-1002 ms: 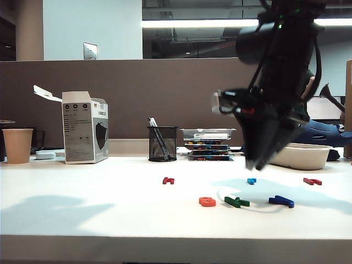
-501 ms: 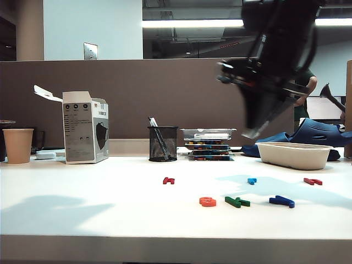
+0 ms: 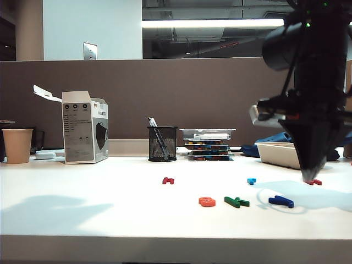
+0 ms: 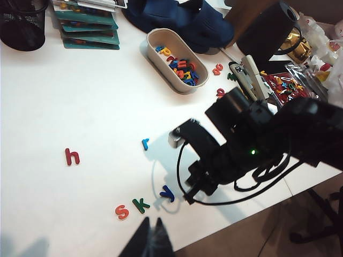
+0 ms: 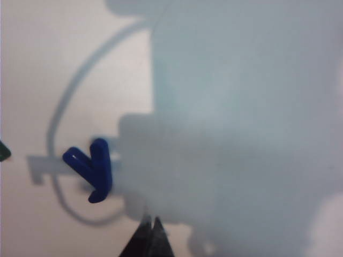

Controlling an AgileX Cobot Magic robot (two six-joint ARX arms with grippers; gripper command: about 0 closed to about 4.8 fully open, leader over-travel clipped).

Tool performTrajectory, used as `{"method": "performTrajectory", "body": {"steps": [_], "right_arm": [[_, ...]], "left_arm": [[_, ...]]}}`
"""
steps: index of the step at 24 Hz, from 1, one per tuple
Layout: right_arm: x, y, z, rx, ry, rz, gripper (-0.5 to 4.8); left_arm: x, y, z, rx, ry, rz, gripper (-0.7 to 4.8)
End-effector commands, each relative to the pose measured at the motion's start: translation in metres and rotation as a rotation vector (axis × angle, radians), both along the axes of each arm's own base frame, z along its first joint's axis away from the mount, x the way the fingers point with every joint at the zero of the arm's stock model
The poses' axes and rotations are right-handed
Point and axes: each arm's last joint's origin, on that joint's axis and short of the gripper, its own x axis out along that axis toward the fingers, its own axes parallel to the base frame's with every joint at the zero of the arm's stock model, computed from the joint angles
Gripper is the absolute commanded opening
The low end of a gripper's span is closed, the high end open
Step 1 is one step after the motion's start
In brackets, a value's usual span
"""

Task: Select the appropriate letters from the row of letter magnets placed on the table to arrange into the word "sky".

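On the plain white table [image 3: 82, 220], three flat plastic magnets lie in a line running 9 to 3 o'clock in the exterior view — rounded orange-red "s" [image 4: 122, 212], dark green "k" [image 4: 141, 204], dark blue "y" [image 4: 168, 193].

The right gripper [image 3: 309, 177], jaws pressed together, holds nothing, its tip pointing down at the red magnet [image 3: 315, 182].

The left gripper [image 4: 151, 242] — tips together — hangs near the table's edge.

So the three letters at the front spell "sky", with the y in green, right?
Not quite. They do spell "sky", but the y is dark blue; the green one is the k, next to the orange s. The left wrist view shows it.
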Motion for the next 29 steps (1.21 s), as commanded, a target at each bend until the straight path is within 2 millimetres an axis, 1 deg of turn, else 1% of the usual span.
{"method": "performTrajectory", "body": {"steps": [1, 8, 21, 29], "right_arm": [[0.0, 0.002, -0.005, 0.048, -0.009, -0.021, -0.09], [-0.005, 0.001, -0.015, 0.06, 0.011, -0.04, -0.09], [-0.002, 0.002, -0.016, 0.076, -0.009, -0.075, -0.09], [0.0, 0.006, -0.028, 0.082, 0.044, -0.09, -0.09]], "left_arm": [[0.0, 0.001, 0.002, -0.011, -0.012, 0.004, -0.05], [0.0, 0.001, 0.002, -0.011, -0.012, 0.004, -0.05], [0.0, 0.001, 0.002, -0.011, -0.012, 0.004, -0.05], [0.0, 0.001, 0.002, -0.011, -0.012, 0.004, -0.05]]}}
